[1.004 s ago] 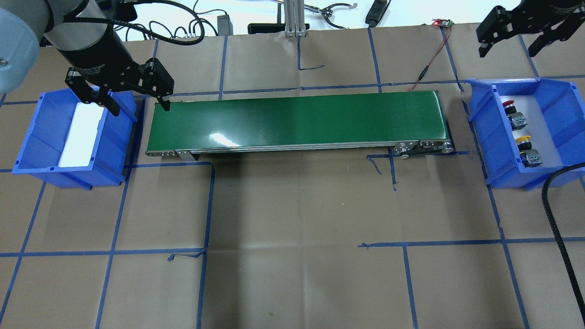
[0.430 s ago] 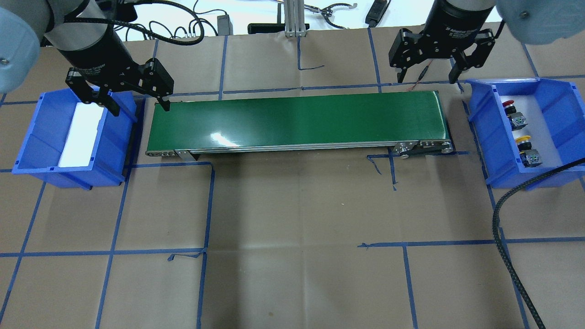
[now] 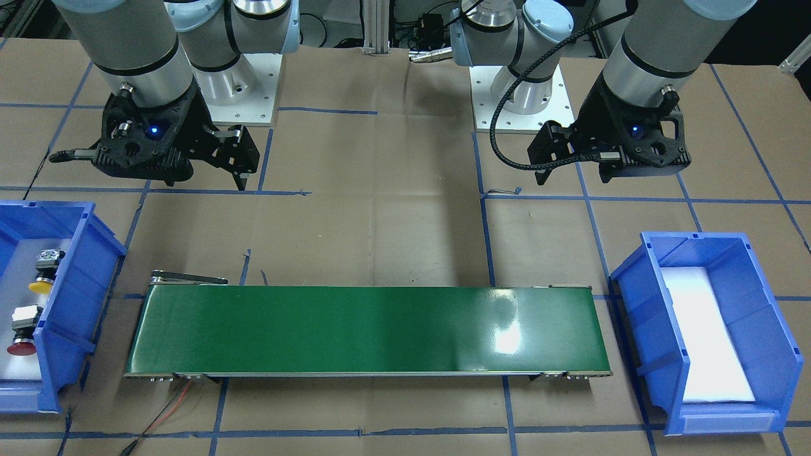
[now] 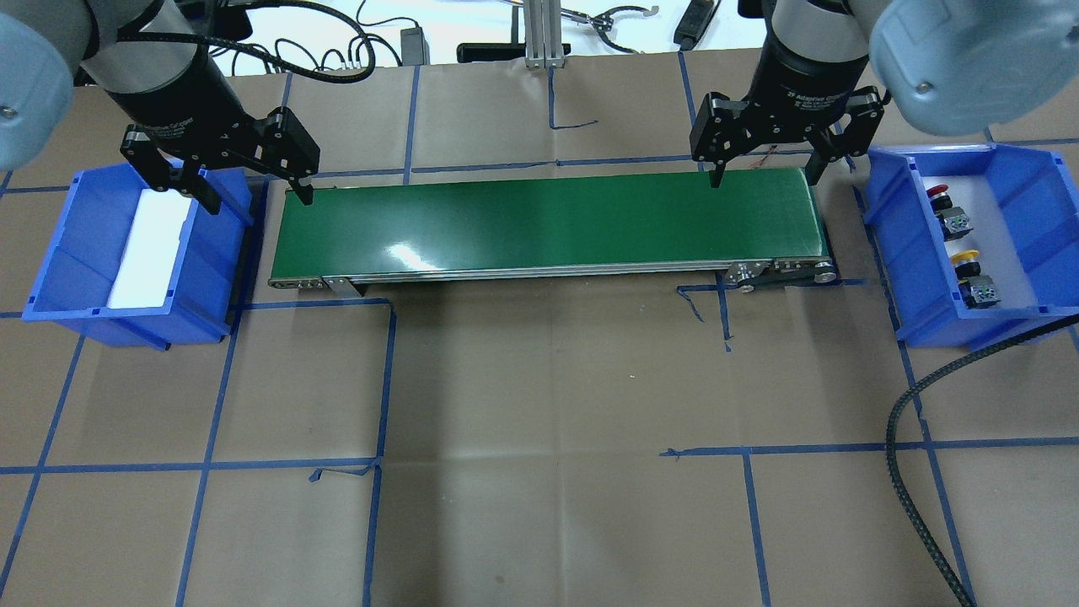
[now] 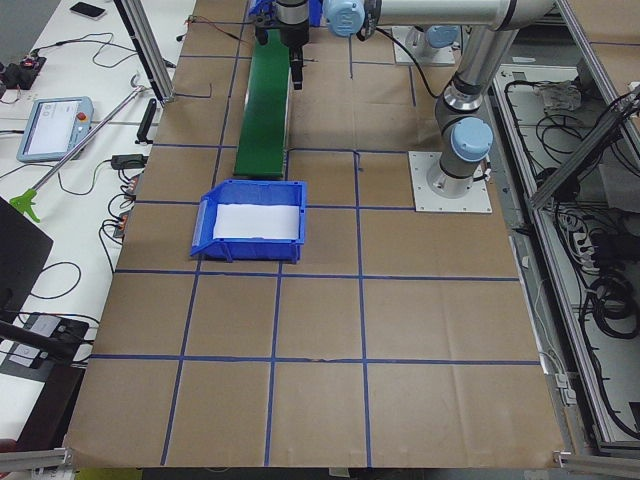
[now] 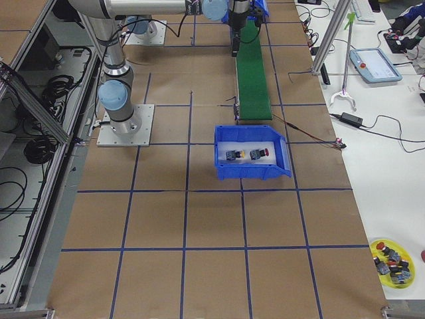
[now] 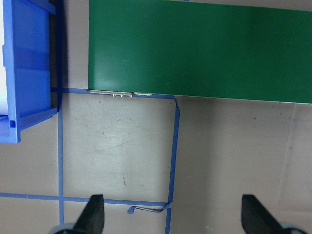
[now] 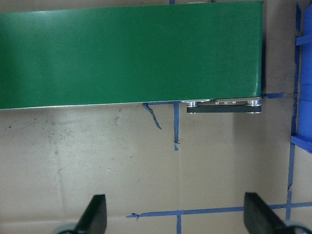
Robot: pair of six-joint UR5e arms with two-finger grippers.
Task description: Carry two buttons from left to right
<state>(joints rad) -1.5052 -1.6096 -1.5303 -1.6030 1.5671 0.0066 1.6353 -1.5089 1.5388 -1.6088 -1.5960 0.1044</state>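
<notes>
Both buttons lie in the blue right bin [image 4: 885, 219]: the red-capped button [image 4: 938, 193] towards the far end and the yellow-capped button [image 4: 966, 256] nearer. Both also show in the front-facing view, the yellow one [image 3: 39, 286] and the red one [image 3: 20, 348]. My right gripper [image 4: 765, 179] is open and empty above the far edge of the green conveyor belt's [image 4: 548, 223] right end, left of that bin. My left gripper [image 4: 255, 201] is open and empty between the blue left bin [image 4: 59, 278] and the belt's left end.
The left bin holds only a white liner [image 4: 152, 249]. A black cable [image 4: 919, 405] hangs from the right arm across the table at the front right. A red wire [image 4: 788, 126] runs behind the belt's right end. Blue tape lines cross the brown paper.
My right arm has swung in from the far right corner to above the belt's right end, gripper still open. The left arm and both buttons have not moved.
</notes>
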